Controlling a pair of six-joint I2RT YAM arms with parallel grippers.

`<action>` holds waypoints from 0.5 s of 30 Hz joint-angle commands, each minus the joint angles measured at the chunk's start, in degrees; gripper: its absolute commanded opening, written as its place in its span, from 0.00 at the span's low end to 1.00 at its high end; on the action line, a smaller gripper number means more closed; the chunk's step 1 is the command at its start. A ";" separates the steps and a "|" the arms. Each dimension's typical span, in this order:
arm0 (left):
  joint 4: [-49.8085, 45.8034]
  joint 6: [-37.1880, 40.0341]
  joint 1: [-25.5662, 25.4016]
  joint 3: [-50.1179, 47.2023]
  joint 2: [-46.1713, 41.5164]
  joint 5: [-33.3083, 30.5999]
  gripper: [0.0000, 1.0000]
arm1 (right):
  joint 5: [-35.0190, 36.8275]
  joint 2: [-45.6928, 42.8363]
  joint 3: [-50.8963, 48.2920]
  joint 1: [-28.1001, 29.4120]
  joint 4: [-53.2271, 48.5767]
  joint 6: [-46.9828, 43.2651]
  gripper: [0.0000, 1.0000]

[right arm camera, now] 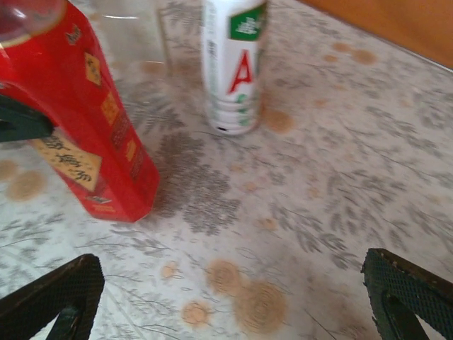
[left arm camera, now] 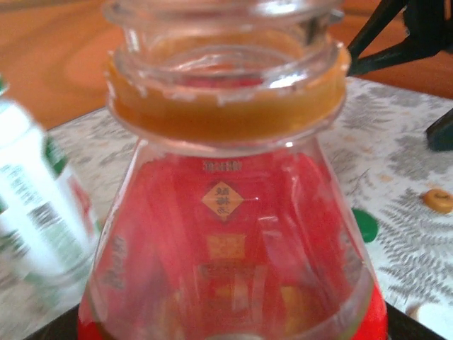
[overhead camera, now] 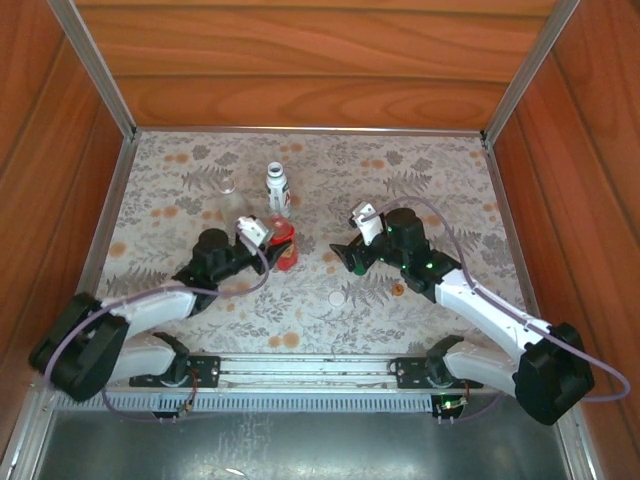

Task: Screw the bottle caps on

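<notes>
The left gripper (overhead camera: 274, 243) looks clamped on the red bottle (overhead camera: 285, 246) high on its body, though its own fingers show as little more than dark corners at the bottom of the left wrist view, so the grip is read mostly from the dark finger pressed against the bottle's side in the right wrist view. That bottle is held above the floral tablecloth (overhead camera: 440, 190) left of the table's middle, its mouth open and uncapped, with an orange ring below the threads of its neck. Just beyond it stands the white bottle (overhead camera: 278, 187), with a green patch and a red letter printed on its label, and to the left of that the clear bottle (overhead camera: 228, 192), faint against the pattern. The green cap (left arm camera: 364, 225) lies on the cloth below the right gripper, partly hidden behind it. The right gripper (overhead camera: 343, 258) hangs over the cloth to the right of the red bottle and apart from it, pointed toward it, its ridged black fingers (right arm camera: 56, 292) spread wide with nothing between them. The white cap (overhead camera: 337, 298) lies flat on the cloth nearer the arm bases than both grippers, roughly between the two, and the golden-brown cap (overhead camera: 398, 289) lies to its right, close by the right arm's forearm. None of the three caps touches a bottle mouth or a gripper, and wooden walls (overhead camera: 300, 60) close in the table on three sides
</notes>
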 commanded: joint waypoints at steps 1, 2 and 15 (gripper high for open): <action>8.63 -1.59 -0.71 4.91 7.02 9.91 0.54 | 8.82 -2.82 -1.63 0.34 -0.30 2.18 1.00; 8.68 -1.03 -0.77 6.23 8.72 11.52 0.54 | 9.27 -3.46 -1.95 0.19 -0.57 2.29 1.00; 8.60 3.87 -1.05 10.49 20.18 28.09 0.56 | 11.05 -6.98 -4.41 -0.25 -2.63 2.76 1.00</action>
